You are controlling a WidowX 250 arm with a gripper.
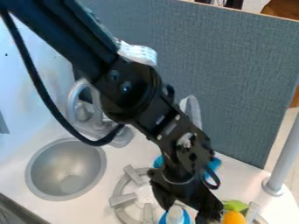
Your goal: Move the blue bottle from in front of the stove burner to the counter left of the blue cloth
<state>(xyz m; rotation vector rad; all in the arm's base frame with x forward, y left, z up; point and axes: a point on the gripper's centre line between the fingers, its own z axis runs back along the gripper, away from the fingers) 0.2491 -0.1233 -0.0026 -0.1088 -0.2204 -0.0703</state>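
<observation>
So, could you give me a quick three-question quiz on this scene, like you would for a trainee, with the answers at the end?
1. Which of these is nearest the gripper?
a) the faucet
b) the blue-and-white object
c) the upright grey pole

2. True or false: in the picture, the round sink bowl lies to the left of the stove burner.

3. Fill in the colour: at the picture's lower edge, just above the orange item, there is a ____ item.

Key: 1. b; 2. true; 3. green
</observation>
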